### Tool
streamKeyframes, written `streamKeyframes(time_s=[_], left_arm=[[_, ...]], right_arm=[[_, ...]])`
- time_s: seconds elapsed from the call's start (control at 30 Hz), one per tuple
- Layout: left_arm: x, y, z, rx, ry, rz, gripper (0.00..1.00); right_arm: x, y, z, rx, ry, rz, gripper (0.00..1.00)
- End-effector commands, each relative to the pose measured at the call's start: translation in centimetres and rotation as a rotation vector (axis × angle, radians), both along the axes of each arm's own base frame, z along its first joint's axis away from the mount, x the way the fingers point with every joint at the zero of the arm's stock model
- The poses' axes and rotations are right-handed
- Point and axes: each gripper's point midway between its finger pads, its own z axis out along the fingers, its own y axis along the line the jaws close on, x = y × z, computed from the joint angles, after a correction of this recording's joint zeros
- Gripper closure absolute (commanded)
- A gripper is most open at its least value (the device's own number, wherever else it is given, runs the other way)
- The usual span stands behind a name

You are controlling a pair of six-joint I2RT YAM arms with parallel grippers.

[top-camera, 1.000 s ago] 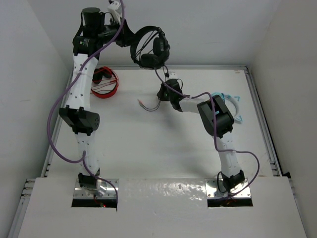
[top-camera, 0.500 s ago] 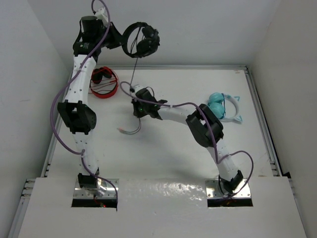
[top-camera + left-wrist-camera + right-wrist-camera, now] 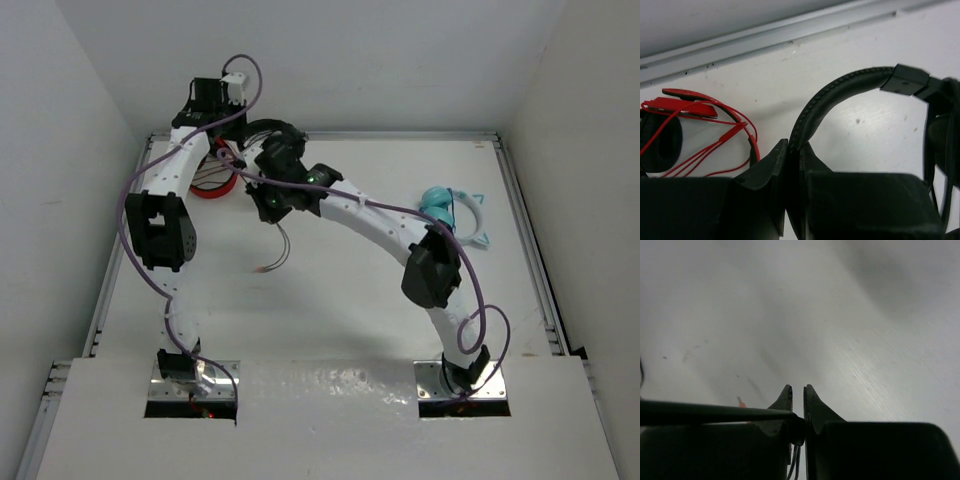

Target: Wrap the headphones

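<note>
Where they hung high before, the headphones (image 3: 840,84) now sit lower.

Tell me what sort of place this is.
Probably a robotics test cell: a white table boxed in by blank white walls, with the left arm and right arm bolted at its near edge.

The white tabletop (image 3: 340,320) carries red wired over-ear headphones (image 3: 685,107) at about ten o'clock and teal headphones with a white cat-ear band (image 3: 437,203) at about two o'clock.
</note>
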Motion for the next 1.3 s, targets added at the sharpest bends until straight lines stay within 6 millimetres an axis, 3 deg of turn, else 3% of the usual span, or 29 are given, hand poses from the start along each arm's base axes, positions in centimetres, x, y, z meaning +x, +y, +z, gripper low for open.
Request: streamKeyframes(time_s=[0.0,0.07,0.2,0.23,0.27,0.47,0.57,0.63,0.77,0.87,0.9,1.0,1.03,1.07,1.1,1.13,1.17,1.2,1.27], left_arm=[[1.3,0.0,2.4,0.196,-0.164,-0.124,1.00],[0.8,-0.1,2.0,0.226,-0.151,-0.172,1.00],[0.3,-1.3,4.0,0.187,-0.171,-0.247,1.00],[-0.5,-2.4,4.2,0.164,-0.165,-0.318,1.00],[-0.7,-3.0,5.3,0.155,-0.181,-0.350,1.00],[-3.8,-5.5,5.9,0.097,-0.140,-0.516,1.00],[-5.5,-6.6,6.3,0.050,-0.118,-0.587,1.00],[-6.7,-7.2,6.4,0.030,-0.102,-0.638,1.00],[-7.6,-7.8,5.7,0.051,-0.083,-0.682,1.00],[-6.7,-7.6,4.7,0.020,-0.060,-0.610,1.00],[-6.5,-7.9,4.9,-0.024,-0.061,-0.603,1.00],[-5.2,-8.4,5.9,-0.222,-0.053,-0.509,1.00],[-4.7,-8.8,6.4,-0.282,-0.052,-0.480,1.00],[-4.7,-9.1,6.8,-0.305,-0.053,-0.483,1.00],[-4.7,-9.5,7.5,-0.347,-0.056,-0.481,1.00],[-4.4,-9.3,7.8,-0.365,-0.058,-0.469,1.00],[-4.3,-9.3,8.1,-0.380,-0.059,-0.457,1.00],[-3.9,-9.1,8.4,-0.402,-0.055,-0.424,1.00],[-3.2,-8.2,8.9,-0.389,-0.070,-0.370,1.00]], right_arm=[[0.0,-1.4,11.6,0.028,-0.276,0.083,1.00],[2.3,-5.1,11.8,-0.068,-0.332,-0.008,1.00],[4.7,-11.6,10.9,-0.215,-0.329,-0.133,1.00],[5.6,-13.2,11.4,-0.251,-0.352,-0.176,1.00],[6.2,-14.1,11.7,-0.269,-0.363,-0.203,1.00],[8.7,-16.9,15.2,-0.321,-0.492,-0.280,1.00],[10.5,-18.7,15.1,-0.404,-0.561,-0.312,1.00],[12.8,-21.0,15.8,-0.384,-0.574,-0.413,1.00],[15.6,-21.3,19.1,-0.169,-0.607,-0.514,1.00],[15.8,-18.5,23.4,0.035,-0.676,-0.462,1.00],[15.1,-16.0,24.8,0.150,-0.686,-0.358,1.00],[12.6,-12.9,23.5,0.193,-0.685,-0.222,1.00],[12.2,-12.6,21.1,0.157,-0.652,-0.199,1.00],[11.8,-12.9,20.8,0.153,-0.640,-0.201,1.00],[11.8,-13.5,18.9,0.122,-0.608,-0.217,1.00],[11.7,-14.2,18.3,0.095,-0.602,-0.237,1.00],[11.1,-14.7,18.7,0.095,-0.612,-0.241,1.00],[10.7,-15.2,16.6,0.062,-0.586,-0.235,1.00],[10.0,-15.7,16.4,0.074,-0.601,-0.237,1.00]])
